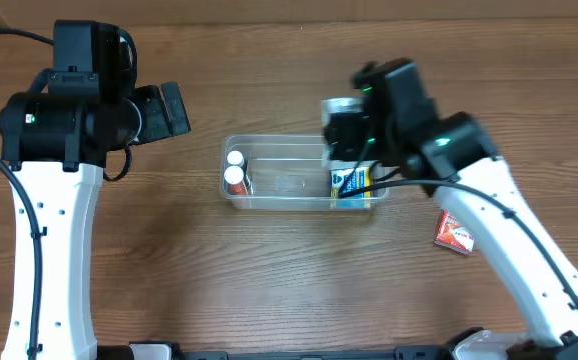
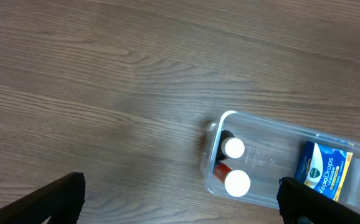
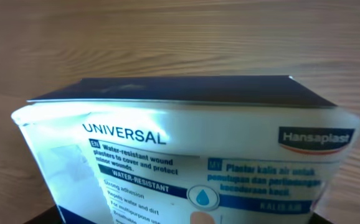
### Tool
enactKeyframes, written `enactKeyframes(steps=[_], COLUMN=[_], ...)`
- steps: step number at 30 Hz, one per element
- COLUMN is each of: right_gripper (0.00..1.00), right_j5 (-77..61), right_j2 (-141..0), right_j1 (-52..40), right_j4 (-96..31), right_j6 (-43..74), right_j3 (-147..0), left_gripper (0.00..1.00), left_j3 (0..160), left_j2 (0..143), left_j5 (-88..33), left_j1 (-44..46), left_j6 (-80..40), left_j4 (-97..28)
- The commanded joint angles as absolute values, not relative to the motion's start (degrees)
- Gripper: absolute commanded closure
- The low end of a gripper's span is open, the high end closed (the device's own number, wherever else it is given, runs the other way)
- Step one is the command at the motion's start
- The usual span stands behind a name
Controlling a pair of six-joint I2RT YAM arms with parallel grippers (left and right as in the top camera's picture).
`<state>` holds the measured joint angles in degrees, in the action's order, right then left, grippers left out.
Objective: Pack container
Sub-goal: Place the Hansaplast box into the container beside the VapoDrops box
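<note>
The clear plastic container [image 1: 279,195] sits mid-table. It holds two white-capped bottles [image 1: 235,172] at its left end and a blue-and-yellow VapoDrops box [image 1: 350,184] at its right end. The container [image 2: 273,140], bottles [image 2: 235,167] and box [image 2: 323,169] also show in the left wrist view. My right gripper [image 1: 341,128] is shut on a white-and-blue Hansaplast plaster box [image 3: 186,155] and holds it over the container's right end. The box fills the right wrist view and hides the fingers. My left gripper [image 2: 180,202] is open and empty, left of the container.
A small red box [image 1: 456,234] lies on the wooden table to the right of the container, under my right arm.
</note>
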<state>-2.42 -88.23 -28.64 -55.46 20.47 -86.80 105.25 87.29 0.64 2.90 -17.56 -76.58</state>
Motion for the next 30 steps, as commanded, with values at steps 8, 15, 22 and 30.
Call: enactKeyframes(steps=[8,15,22,30], right_gripper=[0.31,0.3,0.3,0.2], right_j5=[-0.14,-1.61,-1.69,-1.65], right_j2=[-104.88,-110.67,-112.03,-112.03], right_j1=[-34.09,-34.13,-34.13,-34.13], right_j4=[-52.12,-51.81,-51.64,-51.44], right_j6=[27.09,27.09,27.09,27.07], right_j3=[-85.45,-85.45,-85.45,-85.45], left_gripper=[0.0,0.0,0.0,0.0], left_j3=[106.17,106.17,106.17,106.17], left_j2=[87.09,87.09,87.11,87.09], left_j5=[0.6,0.6,0.6,0.6], left_j1=[2.59,2.59,2.59,2.59], left_j6=[-16.29,-16.29,-16.27,-16.29], left_j4=[-76.71,-76.64,-76.69,-76.66])
